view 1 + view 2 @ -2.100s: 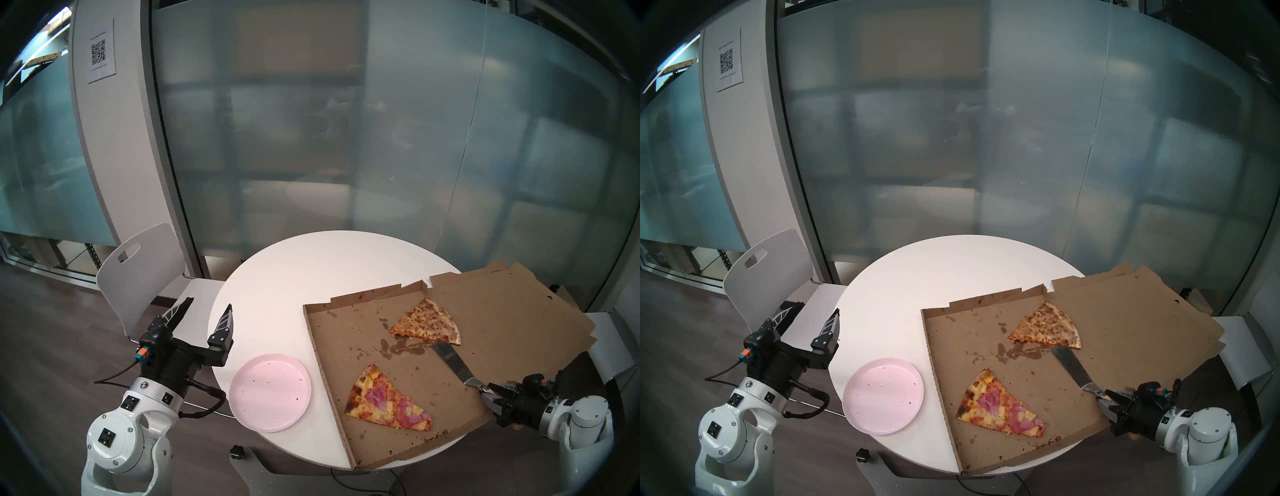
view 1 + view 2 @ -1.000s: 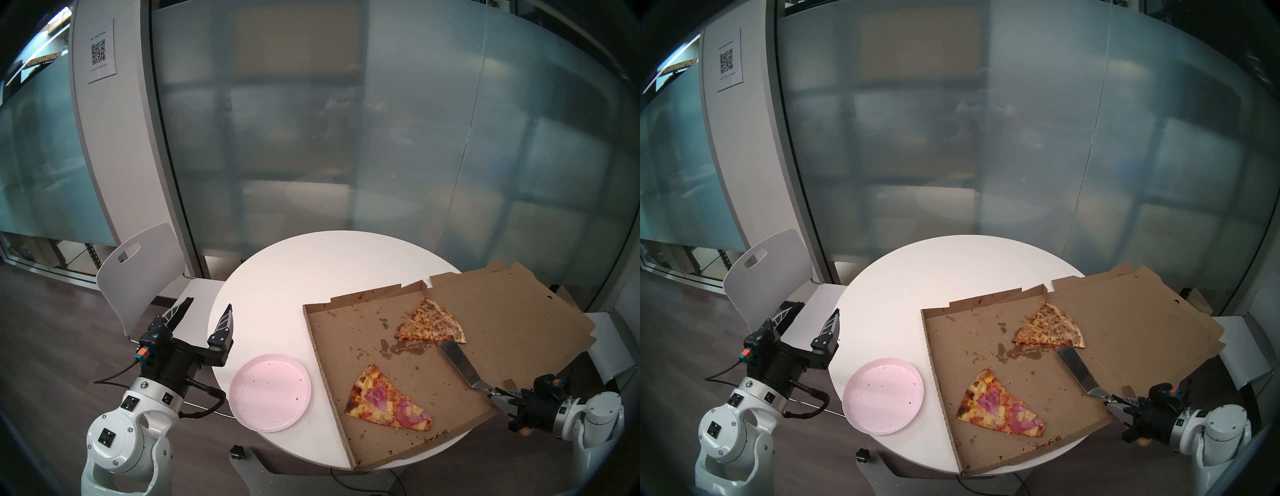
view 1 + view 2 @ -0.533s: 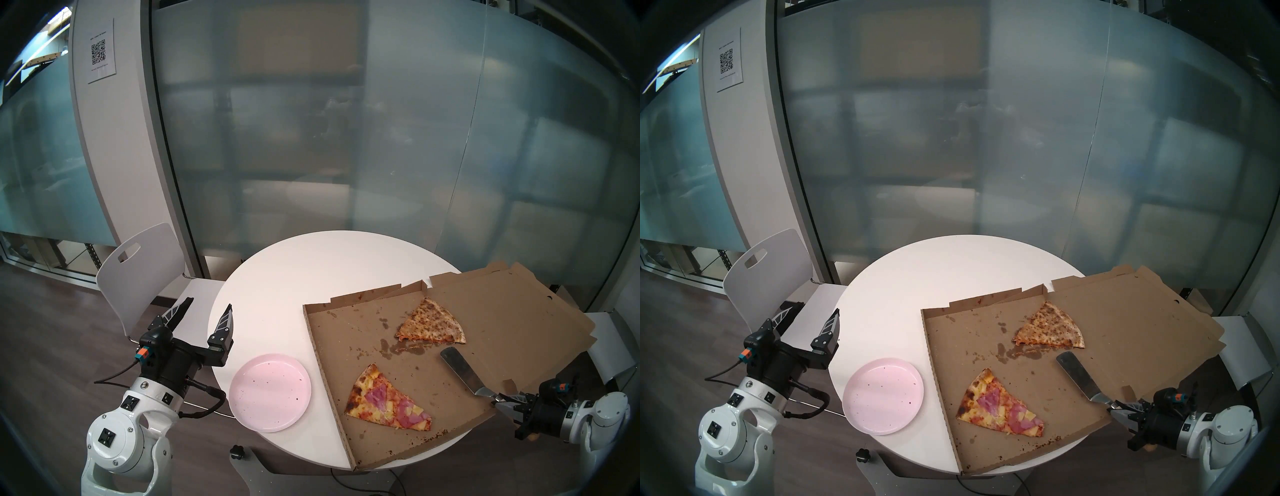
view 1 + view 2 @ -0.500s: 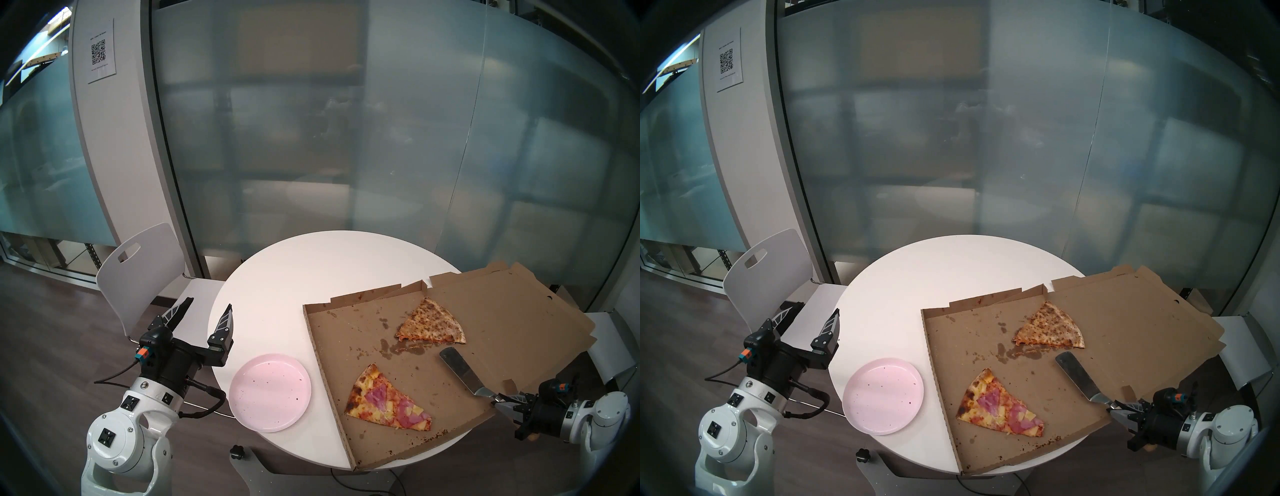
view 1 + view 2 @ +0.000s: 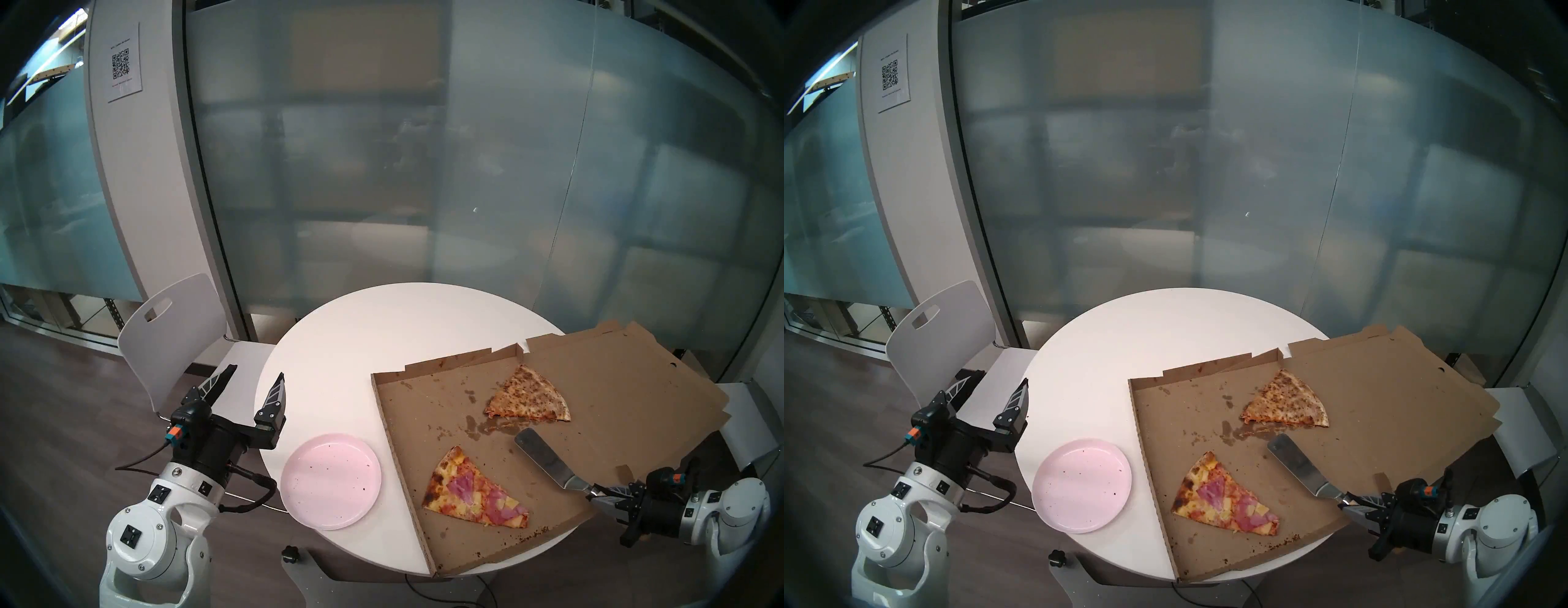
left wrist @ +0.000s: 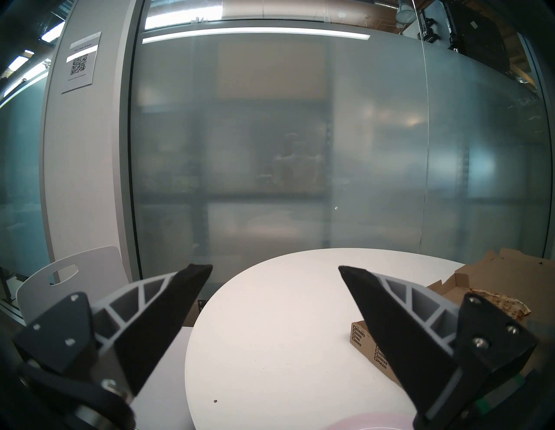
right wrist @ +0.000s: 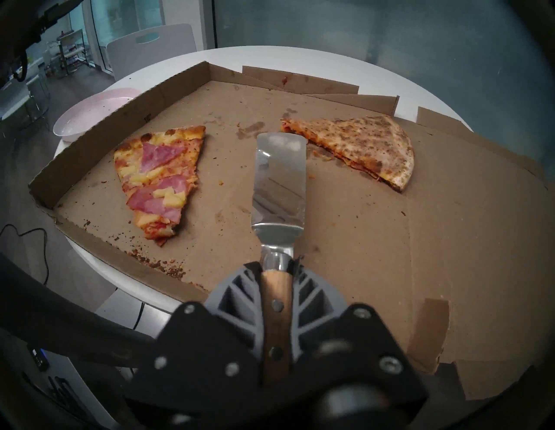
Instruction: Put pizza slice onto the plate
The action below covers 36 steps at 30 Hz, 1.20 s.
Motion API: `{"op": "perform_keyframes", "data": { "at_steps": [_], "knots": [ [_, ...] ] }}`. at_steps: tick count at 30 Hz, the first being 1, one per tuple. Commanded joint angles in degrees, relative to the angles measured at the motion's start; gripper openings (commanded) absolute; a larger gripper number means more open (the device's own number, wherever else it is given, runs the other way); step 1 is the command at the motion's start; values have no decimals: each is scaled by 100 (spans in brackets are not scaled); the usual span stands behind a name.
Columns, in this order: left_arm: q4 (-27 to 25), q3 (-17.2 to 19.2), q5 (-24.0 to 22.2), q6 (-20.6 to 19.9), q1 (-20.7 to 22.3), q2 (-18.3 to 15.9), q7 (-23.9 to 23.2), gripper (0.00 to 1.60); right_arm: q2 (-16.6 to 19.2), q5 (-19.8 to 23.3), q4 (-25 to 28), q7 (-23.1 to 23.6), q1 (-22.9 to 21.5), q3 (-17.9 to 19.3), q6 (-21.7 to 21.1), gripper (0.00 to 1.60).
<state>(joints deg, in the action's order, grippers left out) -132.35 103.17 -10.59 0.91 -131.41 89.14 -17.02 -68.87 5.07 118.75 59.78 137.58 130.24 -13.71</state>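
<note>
Spatula being held tight in right tool, left tool gaping; pizza slice risks being shoved against box wall, missing plate.

The right gripper was clamped on the wooden handle of a metal spatula, whose shiny blade reached out over the floor of an open cardboard pizza box. The blade sat between two slices, apart from both. To its left lay the pizza slice with pink ham and yellow pineapple, crust toward the far side. To its right lay a pale, brown-speckled slice, its near tip just beside the blade's far corner. Crumbs and grease marks dotted the cardboard. Beyond the box's left wall, a pale pink plate rested on the white table.
</note>
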Motion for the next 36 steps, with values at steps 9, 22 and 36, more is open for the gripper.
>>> {"op": "perform_keyframes", "data": {
  "at_steps": [9,22,36],
  "knots": [
    [-119,3,-13,7,-10,5,-5,160,170,343,-48,556,58,467,496,0],
    [-118,3,-13,8,-10,5,-5,160,704,248,-579,1091,-101,458,745,0],
    [-115,3,-12,10,-7,5,-5,160,1233,-67,-816,1097,-616,-83,769,0]
  ]
}}
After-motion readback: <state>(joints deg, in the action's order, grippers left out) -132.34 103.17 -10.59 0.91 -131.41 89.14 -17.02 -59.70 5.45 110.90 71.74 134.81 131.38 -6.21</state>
